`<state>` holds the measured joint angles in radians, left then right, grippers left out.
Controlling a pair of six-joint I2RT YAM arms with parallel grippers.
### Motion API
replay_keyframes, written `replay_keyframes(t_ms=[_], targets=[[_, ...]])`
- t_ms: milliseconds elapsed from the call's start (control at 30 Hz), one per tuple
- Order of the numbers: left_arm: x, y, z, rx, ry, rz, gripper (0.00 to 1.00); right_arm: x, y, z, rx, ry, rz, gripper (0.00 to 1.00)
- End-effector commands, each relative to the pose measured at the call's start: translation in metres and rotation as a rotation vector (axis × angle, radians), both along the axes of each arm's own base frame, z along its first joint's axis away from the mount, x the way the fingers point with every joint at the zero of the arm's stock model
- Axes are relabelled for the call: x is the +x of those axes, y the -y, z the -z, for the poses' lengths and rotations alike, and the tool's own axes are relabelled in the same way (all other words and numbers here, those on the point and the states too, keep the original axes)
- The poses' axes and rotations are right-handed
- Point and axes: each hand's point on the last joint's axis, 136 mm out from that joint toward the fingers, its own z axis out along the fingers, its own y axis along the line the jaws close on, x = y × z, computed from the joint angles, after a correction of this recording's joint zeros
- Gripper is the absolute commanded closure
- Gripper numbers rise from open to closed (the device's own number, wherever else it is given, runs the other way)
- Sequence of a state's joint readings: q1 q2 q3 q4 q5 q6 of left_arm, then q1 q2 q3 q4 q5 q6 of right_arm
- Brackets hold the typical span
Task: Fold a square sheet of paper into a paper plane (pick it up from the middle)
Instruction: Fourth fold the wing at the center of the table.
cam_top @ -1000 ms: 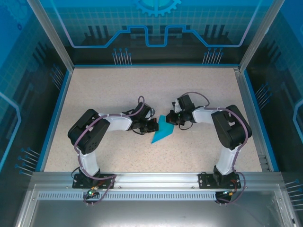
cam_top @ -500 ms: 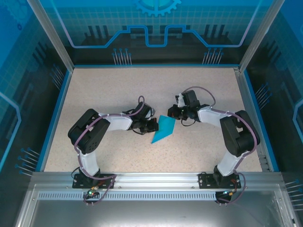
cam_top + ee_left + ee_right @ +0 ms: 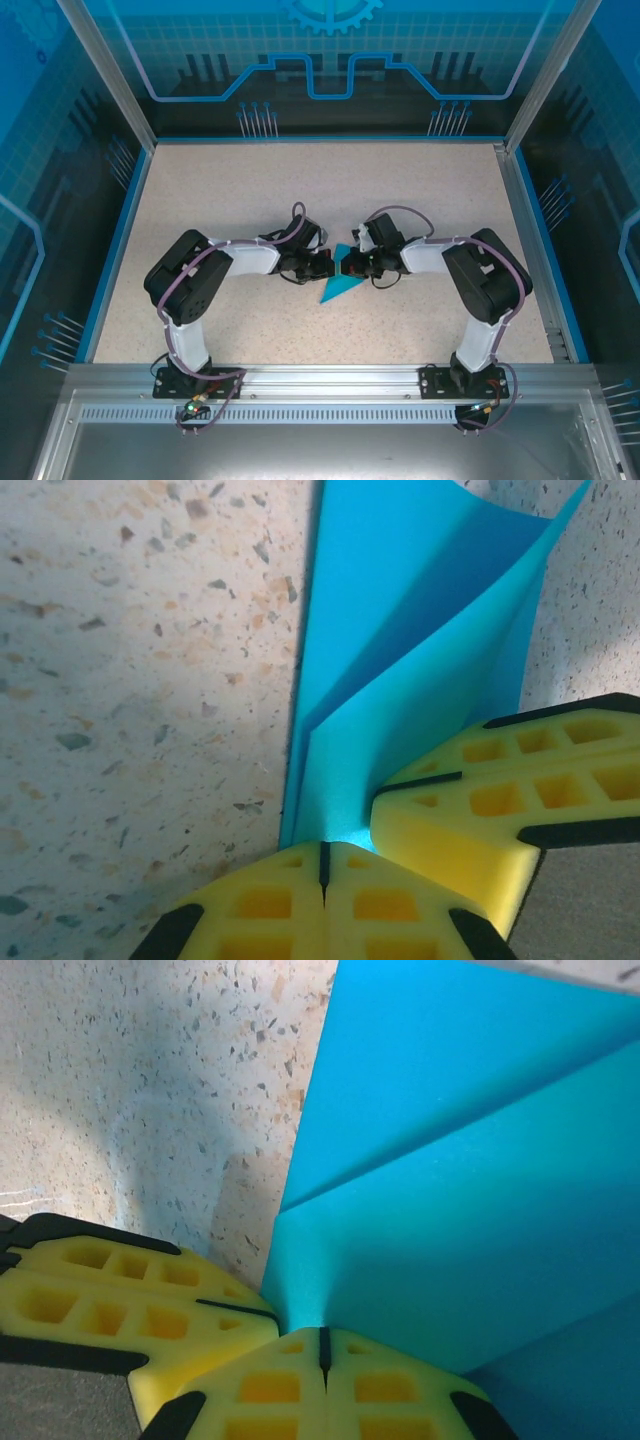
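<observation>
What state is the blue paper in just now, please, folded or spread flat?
Folded: the paper shows creased, overlapping layers in the wrist views and a narrow pointed outline from above.

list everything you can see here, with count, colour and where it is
sheet of paper: one, bright cyan-blue, partly folded, mid-table between the two end effectors
table: one, speckled beige with blue edging
enclosure walls: blue printed panels in a metal frame, along the table's far and side edges
mounting rail: one, silver, near edge, under both arm bases
left arm: one, white and black, purple cable, reaching in from the left
right arm: one, same colours, reaching in from the right
left end effector: one, yellow and black, shut on the paper's fold
right end effector: one, yellow and black, shut on the paper beside it
</observation>
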<state>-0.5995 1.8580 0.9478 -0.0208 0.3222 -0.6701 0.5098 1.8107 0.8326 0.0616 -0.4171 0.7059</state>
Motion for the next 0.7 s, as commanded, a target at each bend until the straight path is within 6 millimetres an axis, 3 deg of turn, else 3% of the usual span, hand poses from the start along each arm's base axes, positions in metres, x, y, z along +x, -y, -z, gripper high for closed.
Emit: replay_keyframes(t_ms=[0,267,467,667], targets=[[-0.033,-0.030,0.043,0.163,-0.144,0.014,1.00,0.002,0.008,0.018,-0.016,-0.033,0.027,1.00],[-0.041,-0.039,0.048,0.210,-0.166,0.024,1.00,0.027,0.041,0.023,-0.011,-0.041,0.149,1.00],[-0.045,-0.042,0.052,0.227,-0.181,0.031,1.00,0.042,0.053,0.017,-0.045,-0.028,0.203,1.00],[-0.046,-0.042,0.052,0.229,-0.182,0.039,1.00,0.048,0.038,-0.011,-0.021,0.058,0.152,1.00]])
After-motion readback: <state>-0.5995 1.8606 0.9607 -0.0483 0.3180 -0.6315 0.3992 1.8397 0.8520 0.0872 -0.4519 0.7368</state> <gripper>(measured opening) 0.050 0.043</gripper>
